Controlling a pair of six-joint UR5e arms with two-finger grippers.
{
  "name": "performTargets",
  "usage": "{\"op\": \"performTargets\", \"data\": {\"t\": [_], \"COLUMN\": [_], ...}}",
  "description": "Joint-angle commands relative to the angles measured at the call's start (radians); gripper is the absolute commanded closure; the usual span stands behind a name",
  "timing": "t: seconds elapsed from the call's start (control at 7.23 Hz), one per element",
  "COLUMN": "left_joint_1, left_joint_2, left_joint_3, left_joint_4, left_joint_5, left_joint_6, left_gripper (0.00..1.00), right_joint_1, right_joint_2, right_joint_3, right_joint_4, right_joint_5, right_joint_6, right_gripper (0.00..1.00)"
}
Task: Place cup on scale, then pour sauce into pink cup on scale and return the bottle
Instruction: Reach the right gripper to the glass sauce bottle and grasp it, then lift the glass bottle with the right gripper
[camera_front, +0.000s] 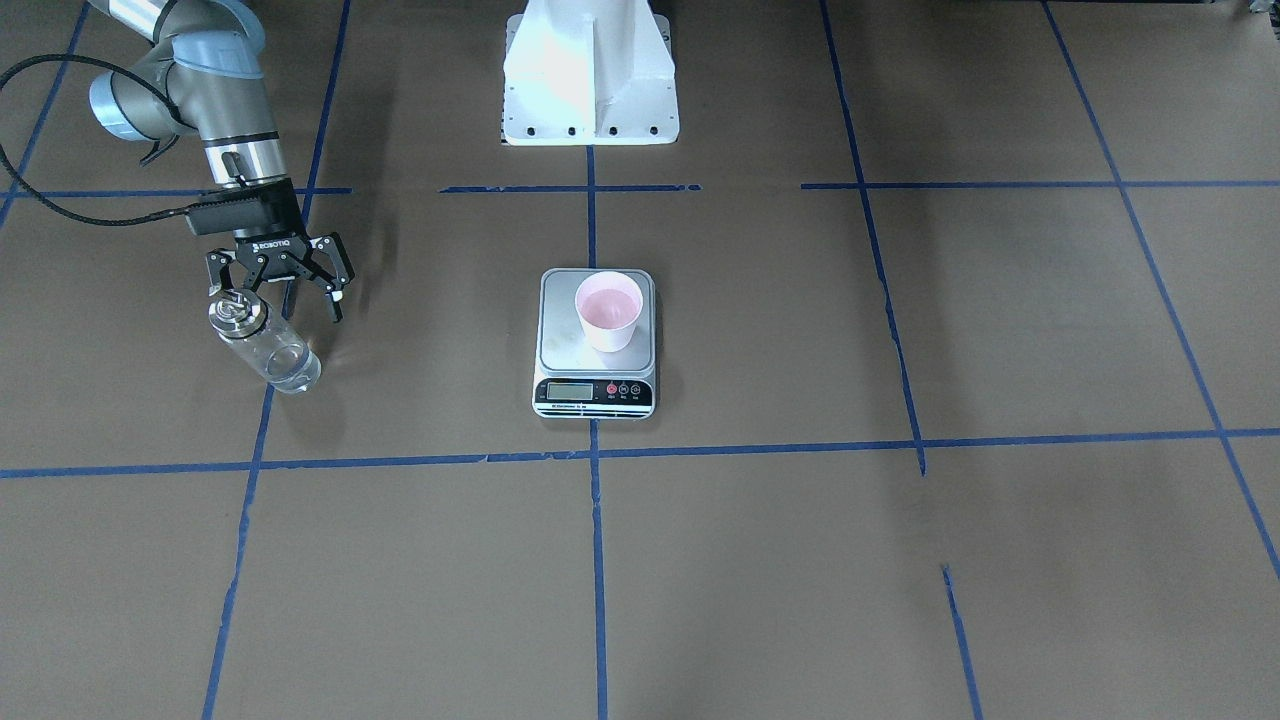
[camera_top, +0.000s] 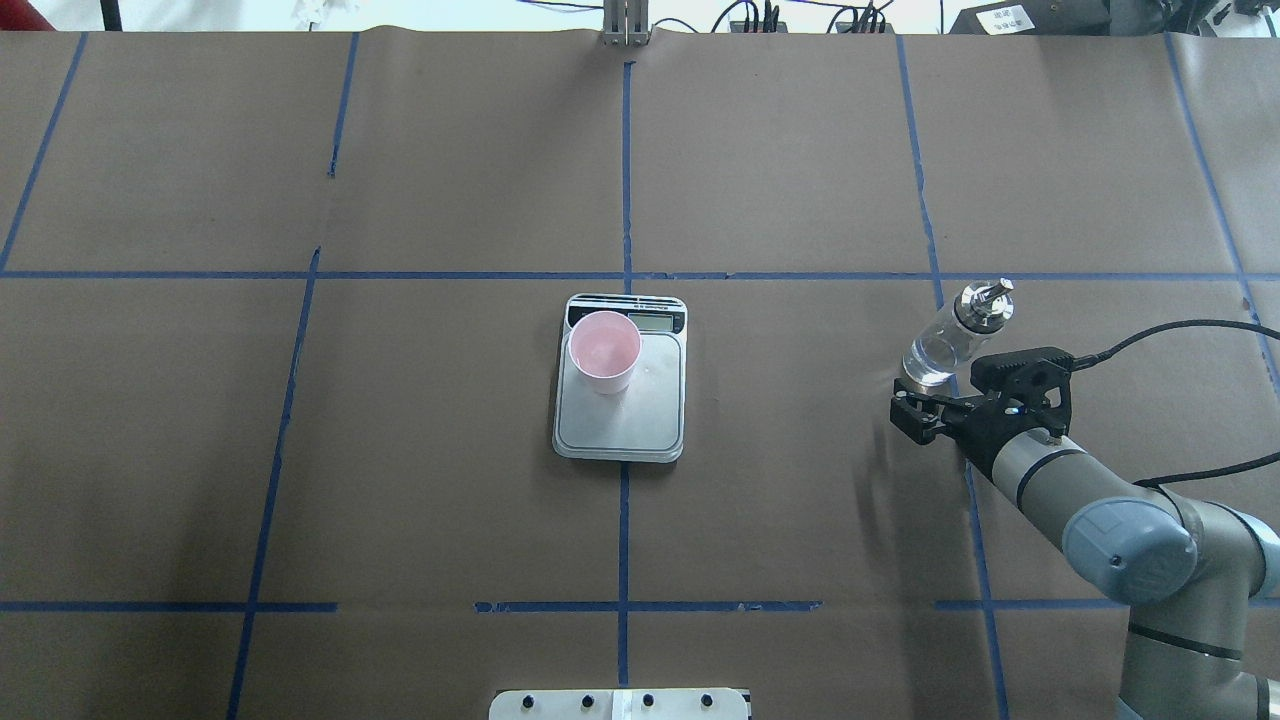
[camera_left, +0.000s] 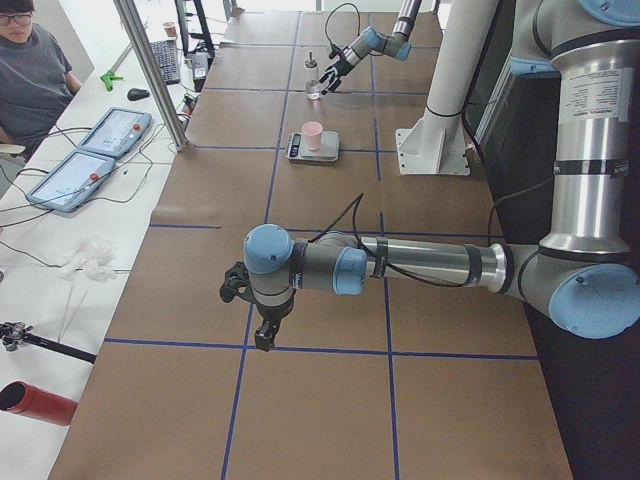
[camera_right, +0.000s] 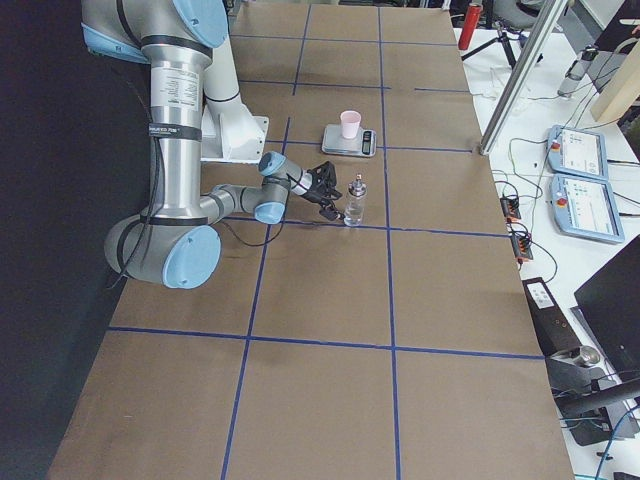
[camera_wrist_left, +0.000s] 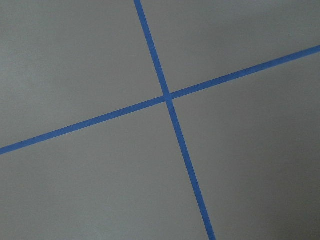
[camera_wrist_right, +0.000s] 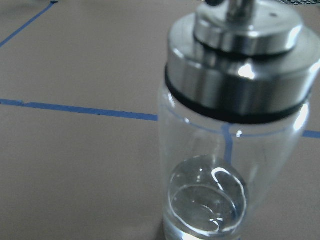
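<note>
Glass bottle (camera_front: 266, 346) stands beside right gripper (camera_front: 290, 300), well apart from scale (camera_front: 562, 335).

Brown paper-covered table (camera_front: 900, 600), blue tape grid (camera_front: 597, 560); white side bench (camera_left: 40, 300) with tablets (camera_left: 75, 178).

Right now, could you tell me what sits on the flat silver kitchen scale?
A small pink paper cup stands upright near the display end of the scale. The surface under it is hidden.
</note>
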Motion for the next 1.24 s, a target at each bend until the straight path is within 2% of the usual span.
{"op": "performTargets", "data": {"t": [0.0,0.28,1.11], "left_joint_1": [0.0,0.0,0.001], "left_joint_2": [0.0,-0.001,0.0], "left_joint_3": [0.001,-0.001,-0.001], "left_joint_4": [0.0,0.0,0.0], "left_joint_5": [-0.002,-0.002,-0.002], "left_joint_6": [-0.001,-0.001,0.0], "left_gripper": [0.0,0.0,0.0], "right_joint_1": [0.0,0.012,0.038], "right_joint_2": [0.004,0.007,0.042], "right_joint_3": [-0.019,-0.019,-0.019], "right_joint_4": [0.0,0.0,0.0], "right_joint_5": [-0.052,-0.099,-0.156], "right_joint_6": [-0.001,-0.002,-0.016], "right_gripper": [0.0,0.0,0.0]}}
